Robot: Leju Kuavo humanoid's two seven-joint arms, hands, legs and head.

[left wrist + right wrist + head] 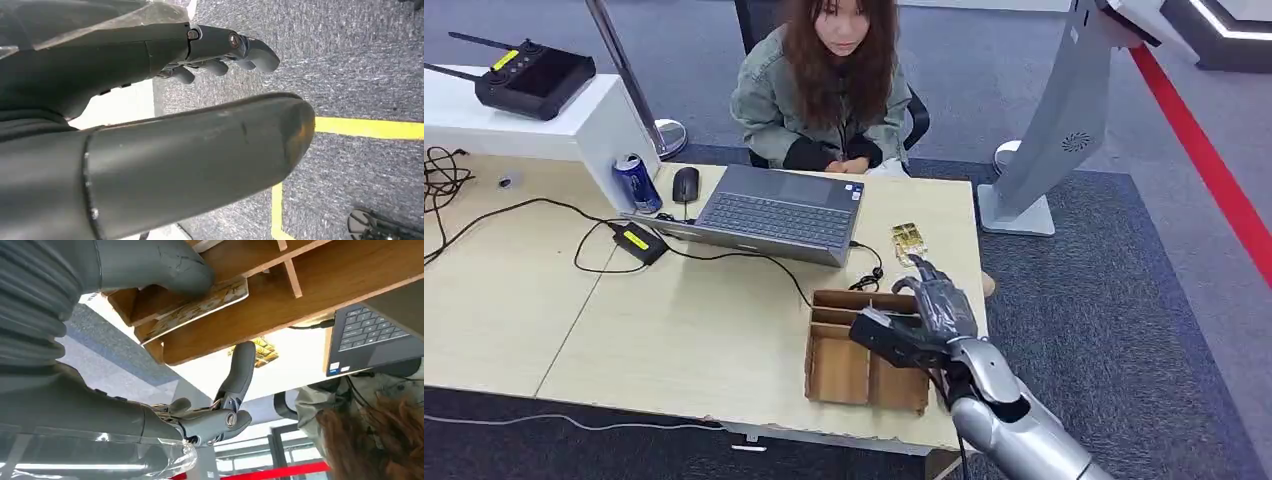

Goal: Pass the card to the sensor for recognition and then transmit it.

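My right hand [929, 315] hovers over the far right part of a brown compartment box [839, 372] near the table's right front corner. Its thumb [165, 265] presses on a patterned card [200, 304], which stands on edge in a narrow slot of the box; whatever finger sits behind the card is hidden. One finger [240, 371] sticks out straight towards the table. A gold patterned item [908, 243] lies flat on the table just beyond the box, and it appears past that finger [266, 351]. My left hand [200, 155] hangs over grey carpet, holding nothing.
An open laptop [784, 212] faces a seated person [824, 90] across the table. Near it are a mouse [685, 183], a blue can [637, 183], a power adapter [639, 241] with cables, and a black controller [529, 78] on a white shelf. A grey stand [1054, 140] rises at right.
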